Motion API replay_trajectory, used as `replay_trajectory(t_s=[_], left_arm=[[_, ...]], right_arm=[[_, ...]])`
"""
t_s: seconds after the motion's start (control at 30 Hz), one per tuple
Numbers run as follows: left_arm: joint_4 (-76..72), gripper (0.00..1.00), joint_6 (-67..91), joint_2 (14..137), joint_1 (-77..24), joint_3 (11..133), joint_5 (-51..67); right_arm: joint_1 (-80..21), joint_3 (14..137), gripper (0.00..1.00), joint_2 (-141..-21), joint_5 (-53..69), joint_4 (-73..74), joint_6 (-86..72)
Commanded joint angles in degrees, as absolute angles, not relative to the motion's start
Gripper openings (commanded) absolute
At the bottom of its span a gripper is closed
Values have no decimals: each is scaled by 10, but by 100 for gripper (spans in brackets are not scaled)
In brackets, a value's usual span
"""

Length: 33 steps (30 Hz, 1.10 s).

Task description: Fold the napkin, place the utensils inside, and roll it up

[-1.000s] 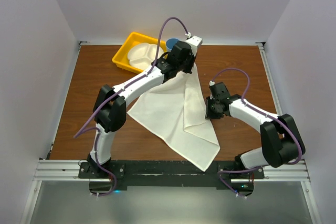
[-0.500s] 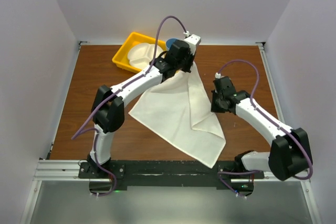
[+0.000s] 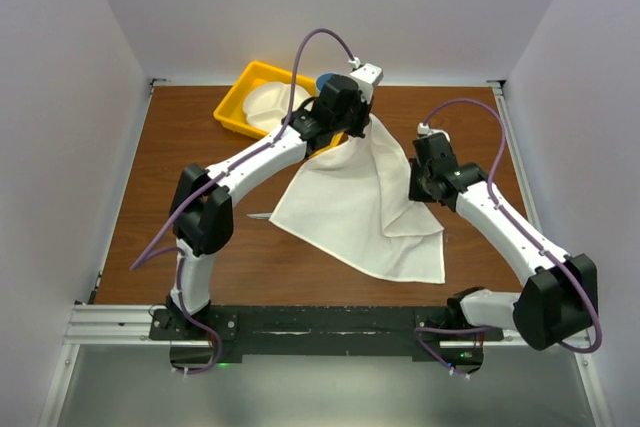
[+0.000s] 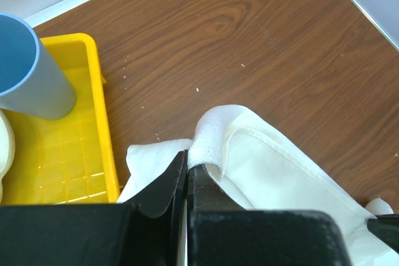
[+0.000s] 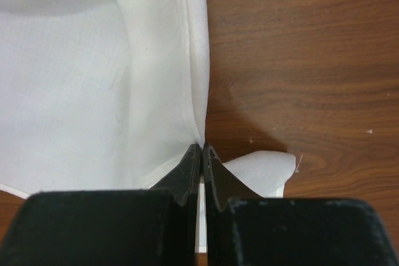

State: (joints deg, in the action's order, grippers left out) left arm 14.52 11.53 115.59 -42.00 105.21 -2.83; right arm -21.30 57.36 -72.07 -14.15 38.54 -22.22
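Observation:
The white napkin [image 3: 360, 207] hangs spread between both grippers, its lower part lying on the brown table [image 3: 180, 167]. My left gripper [image 3: 360, 129] is shut on its far top corner, the cloth [image 4: 280, 172] bunching at the closed tips [image 4: 187, 161]. My right gripper [image 3: 421, 191] is shut on the right edge, and the hem [image 5: 93, 79] runs into its tips [image 5: 201, 147]. A thin silver sliver, likely the knife [image 3: 256, 216], pokes out at the napkin's left corner. The rest of the utensils are hidden.
A yellow tray [image 3: 236, 107] stands at the far left of centre and holds a white divided plate [image 3: 270, 102]. A blue cup [image 3: 326, 80] stands at the tray's right end, close to the left gripper, and shows in the left wrist view too [image 4: 31, 73].
My right gripper has shut on the napkin's right edge and drawn it rightward and farther away. The cloth has shifted right, its near corner too, uncovering the silver sliver.

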Motion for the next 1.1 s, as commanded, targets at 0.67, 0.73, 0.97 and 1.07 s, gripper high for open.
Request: replay_trajectory(t_s=[0.67,0.73,0.97,1.07], left_arm=[[113,0,134,1100,-417,1034,-3],[112,0,134,1103,-417,1034,-3],[112,0,131,1108,-416,1034,-3],[113,0,128,1107,-415,1034,-3]], right_arm=[[-203,503,33,-779,-87,312,-227],[-203,510,34,-764,-94,327,-222],[-204,507,36,-731,-49,349,-231],[-204,506,36,-736,-49,349,-231]])
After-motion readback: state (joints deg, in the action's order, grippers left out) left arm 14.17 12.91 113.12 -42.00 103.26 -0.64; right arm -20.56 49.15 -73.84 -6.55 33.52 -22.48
